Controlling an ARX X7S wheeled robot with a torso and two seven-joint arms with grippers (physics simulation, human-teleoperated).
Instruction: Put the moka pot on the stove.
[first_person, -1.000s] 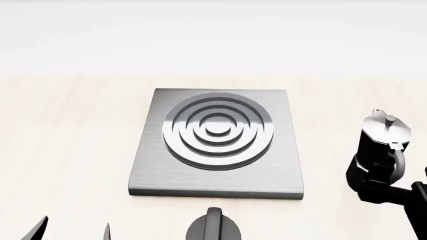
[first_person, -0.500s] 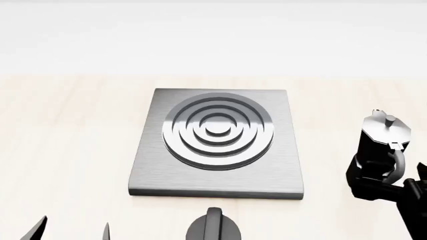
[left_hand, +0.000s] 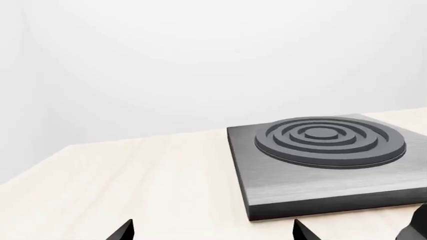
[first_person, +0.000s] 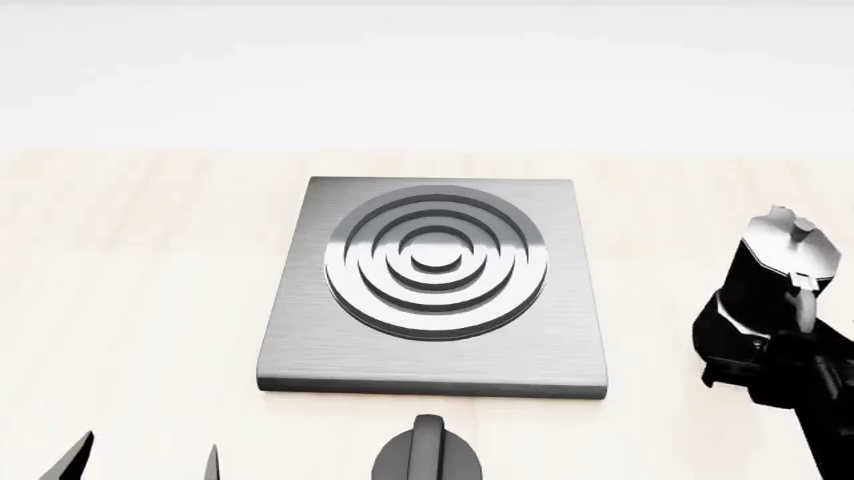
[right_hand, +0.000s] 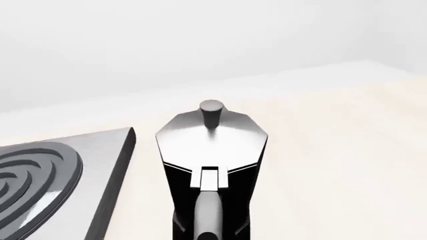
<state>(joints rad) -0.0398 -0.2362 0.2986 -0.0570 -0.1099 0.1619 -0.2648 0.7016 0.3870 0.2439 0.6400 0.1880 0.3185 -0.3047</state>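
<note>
The moka pot is black and faceted with a silver lid and knob. It is right of the stove, apart from it, near the head view's right edge. My right gripper is shut around the pot's lower body, on the handle side. In the right wrist view the pot fills the middle, its handle pointing at the camera, with the stove's corner beside it. My left gripper is open and empty at the near left, short of the stove.
A round black dial knob sits on the light wooden table just in front of the stove's near edge. A white wall runs along the back of the table.
The moka pot has shifted slightly up and to the right in the head view, and the right gripper moved with it. The left arm and the stove have not moved.
</note>
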